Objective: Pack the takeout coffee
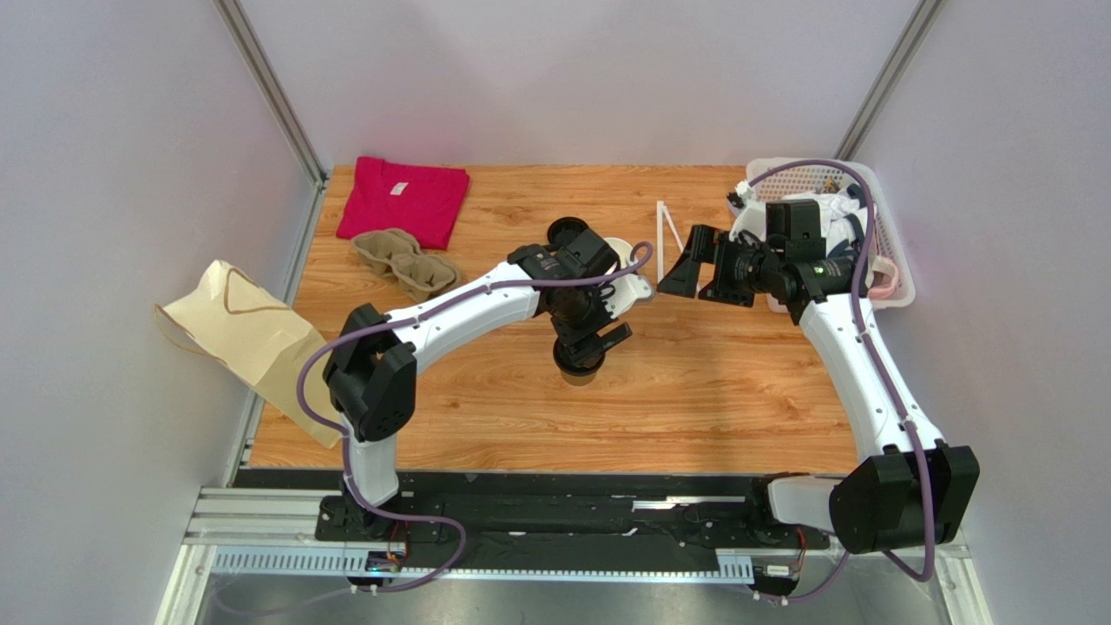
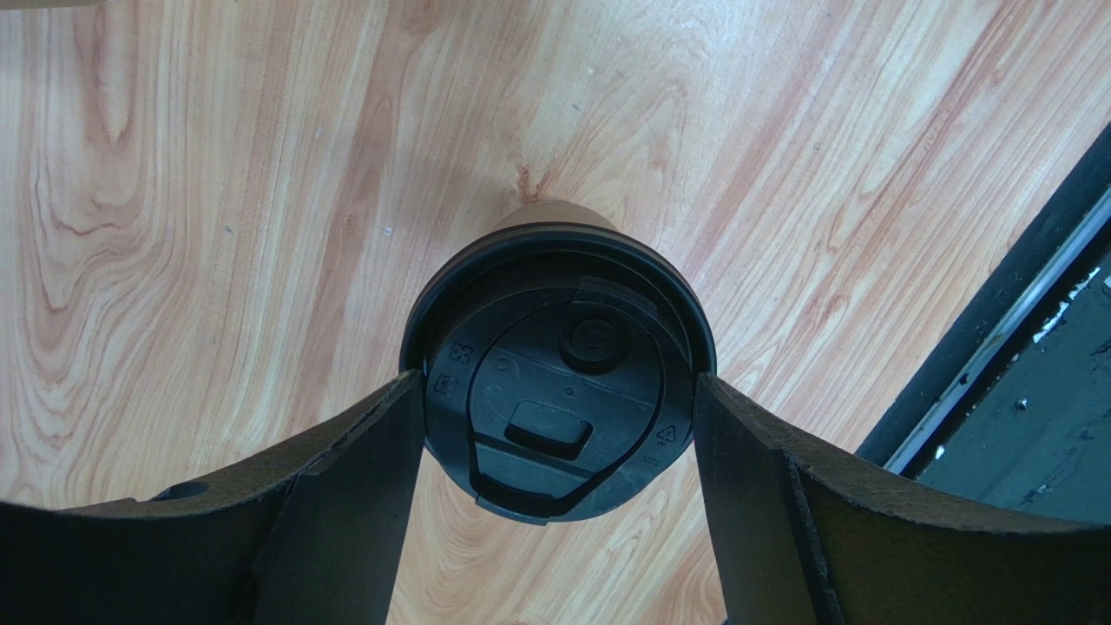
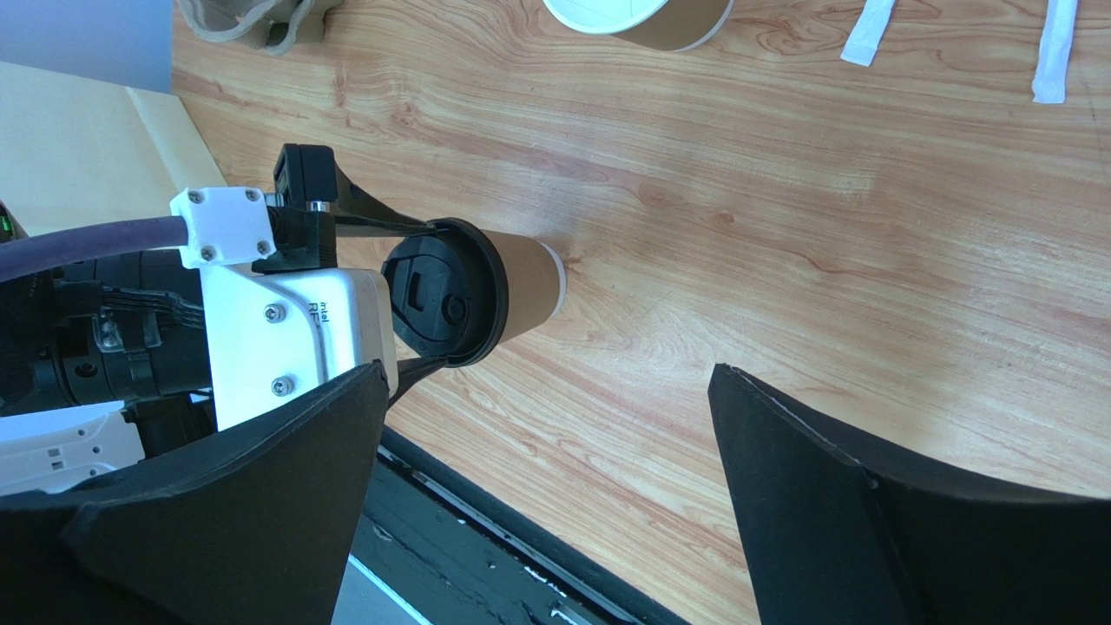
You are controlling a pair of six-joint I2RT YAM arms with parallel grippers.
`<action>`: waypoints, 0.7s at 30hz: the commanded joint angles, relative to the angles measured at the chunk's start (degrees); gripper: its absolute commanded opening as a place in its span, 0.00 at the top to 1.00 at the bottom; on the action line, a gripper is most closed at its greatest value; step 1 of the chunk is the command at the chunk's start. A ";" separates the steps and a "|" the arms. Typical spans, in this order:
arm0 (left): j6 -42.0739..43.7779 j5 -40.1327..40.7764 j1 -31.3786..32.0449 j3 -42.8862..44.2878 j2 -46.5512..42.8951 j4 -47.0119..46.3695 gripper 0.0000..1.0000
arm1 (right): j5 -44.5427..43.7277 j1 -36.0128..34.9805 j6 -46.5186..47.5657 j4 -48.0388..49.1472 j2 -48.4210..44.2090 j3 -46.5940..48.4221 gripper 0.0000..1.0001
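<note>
Takeout coffee (image 3: 515,280): upright on the tabletop (image 1: 730,378), near its middle.
Left tool (image 2: 558,391): fingers (image 2: 352,495) flank the lid (image 2: 561,378) at its rim; can't tell whether clenched.
Right tool (image 3: 548,375): released, holding nothing.

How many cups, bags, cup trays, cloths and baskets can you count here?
Cups: 2, the takeout coffee and an open cup
Paper bag: 1
Cup tray: 1
Pink cloth: 1
White basket: 1
Total: 6
</note>
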State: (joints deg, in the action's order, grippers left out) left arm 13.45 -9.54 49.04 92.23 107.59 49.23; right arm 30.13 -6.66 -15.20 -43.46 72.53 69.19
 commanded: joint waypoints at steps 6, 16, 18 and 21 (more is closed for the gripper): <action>2.54 3.65 0.71 -3.28 -0.54 -2.04 0.17 | 0.90 0.24 -0.27 2.42 -1.43 -0.11 0.00; 2.89 5.05 0.62 -3.46 -1.07 -1.69 0.27 | 1.07 0.42 -0.27 2.24 -1.52 -0.02 0.00; 3.16 5.41 0.01 -2.93 -1.59 -1.07 0.31 | 0.98 0.59 -0.36 2.33 -1.52 -0.02 0.00; 4.12 5.32 -2.70 -1.35 -2.47 0.24 0.35 | 1.16 0.77 -0.44 2.33 -1.52 -0.11 0.00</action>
State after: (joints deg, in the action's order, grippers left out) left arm 14.48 -7.16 49.56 90.13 106.96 47.00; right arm 30.24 -6.44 -15.20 -43.42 72.53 69.19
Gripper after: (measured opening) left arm 0.787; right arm 0.998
